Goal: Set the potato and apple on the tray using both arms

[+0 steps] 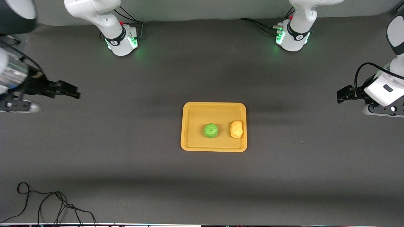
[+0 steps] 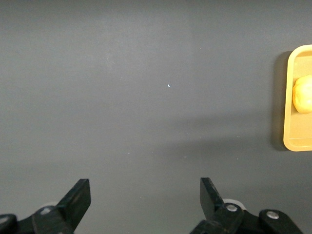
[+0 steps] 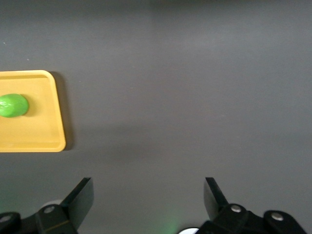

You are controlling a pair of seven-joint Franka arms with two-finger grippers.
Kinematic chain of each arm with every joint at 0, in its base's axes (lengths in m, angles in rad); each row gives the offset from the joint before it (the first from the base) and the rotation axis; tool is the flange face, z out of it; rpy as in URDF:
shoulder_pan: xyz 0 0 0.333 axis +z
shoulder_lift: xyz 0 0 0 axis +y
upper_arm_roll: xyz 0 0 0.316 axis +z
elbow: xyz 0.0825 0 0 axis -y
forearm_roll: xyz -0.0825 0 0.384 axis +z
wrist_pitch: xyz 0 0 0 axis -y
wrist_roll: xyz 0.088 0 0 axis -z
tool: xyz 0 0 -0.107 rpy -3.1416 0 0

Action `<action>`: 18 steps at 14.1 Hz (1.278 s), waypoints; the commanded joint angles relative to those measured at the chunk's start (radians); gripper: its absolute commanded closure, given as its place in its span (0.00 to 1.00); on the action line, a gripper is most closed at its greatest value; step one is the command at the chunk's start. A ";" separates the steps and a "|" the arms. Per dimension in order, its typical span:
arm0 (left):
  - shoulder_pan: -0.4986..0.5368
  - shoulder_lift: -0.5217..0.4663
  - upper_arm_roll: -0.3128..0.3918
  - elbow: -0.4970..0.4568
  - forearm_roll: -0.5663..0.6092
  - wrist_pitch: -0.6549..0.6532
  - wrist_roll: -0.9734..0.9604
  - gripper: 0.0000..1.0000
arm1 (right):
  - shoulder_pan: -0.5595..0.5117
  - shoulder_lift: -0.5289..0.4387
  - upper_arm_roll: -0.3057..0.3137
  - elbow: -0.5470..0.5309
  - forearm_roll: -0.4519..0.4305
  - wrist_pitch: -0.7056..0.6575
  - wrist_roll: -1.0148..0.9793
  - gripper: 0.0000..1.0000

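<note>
The yellow-orange tray (image 1: 192, 110) lies in the middle of the table. The green apple (image 1: 210, 130) and the yellow-tan potato (image 1: 236, 129) both rest in it, side by side and apart, the potato toward the left arm's end. My left gripper (image 1: 342, 94) is open and empty, up in the air over the bare table at the left arm's end. My right gripper (image 1: 72, 90) is open and empty over the bare table at the right arm's end. The left wrist view shows the tray's edge (image 2: 288, 97) and the potato (image 2: 303, 94). The right wrist view shows the tray (image 3: 39, 136) and the apple (image 3: 13, 105).
The two white arm bases (image 1: 123, 39) (image 1: 292, 37) with green lights stand along the table's farthest edge. A loose black cable (image 1: 50, 205) lies at the corner nearest the front camera, at the right arm's end.
</note>
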 commanded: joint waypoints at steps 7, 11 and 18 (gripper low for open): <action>-0.006 0.008 0.003 0.021 -0.003 -0.014 0.002 0.00 | -0.182 -0.070 0.103 -0.130 -0.070 0.103 -0.132 0.00; -0.006 0.008 0.003 0.021 -0.001 -0.011 0.002 0.00 | -0.179 -0.051 0.103 -0.100 -0.075 0.100 -0.133 0.00; -0.005 0.016 0.004 0.021 -0.046 -0.005 0.011 0.00 | -0.179 -0.047 0.103 -0.086 -0.106 0.093 -0.132 0.00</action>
